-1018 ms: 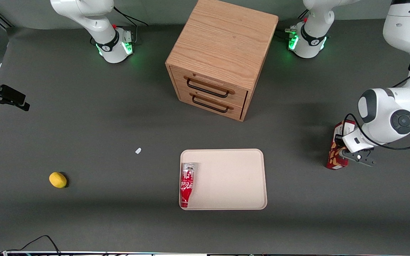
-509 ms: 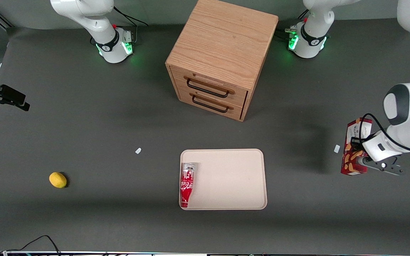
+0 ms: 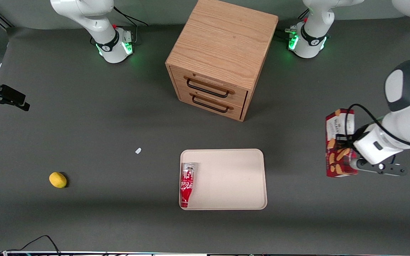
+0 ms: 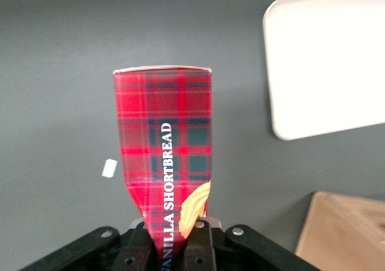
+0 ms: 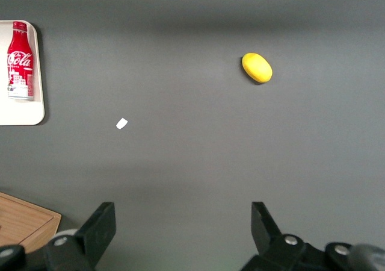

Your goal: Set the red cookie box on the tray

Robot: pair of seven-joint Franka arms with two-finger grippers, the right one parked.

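The red cookie box (image 3: 338, 144), a slim red tartan carton with cookie pictures, hangs in the air at the working arm's end of the table. My left gripper (image 3: 347, 151) is shut on it. In the left wrist view the box (image 4: 165, 156) stands out from between the fingers (image 4: 201, 247), pinched and squeezed narrow at its held end. The pale beige tray (image 3: 233, 177) lies on the table nearer the middle, well apart from the box. The tray's corner also shows in the left wrist view (image 4: 331, 66).
A red Coca-Cola bottle (image 3: 186, 184) lies in the tray along its edge toward the parked arm. A wooden two-drawer cabinet (image 3: 221, 58) stands farther from the front camera than the tray. A yellow lemon (image 3: 58, 179) and a small white scrap (image 3: 138, 150) lie toward the parked arm's end.
The left gripper has lifted the cookie box off the table. It first swung outward from the tray, and is now higher and back a little toward it.
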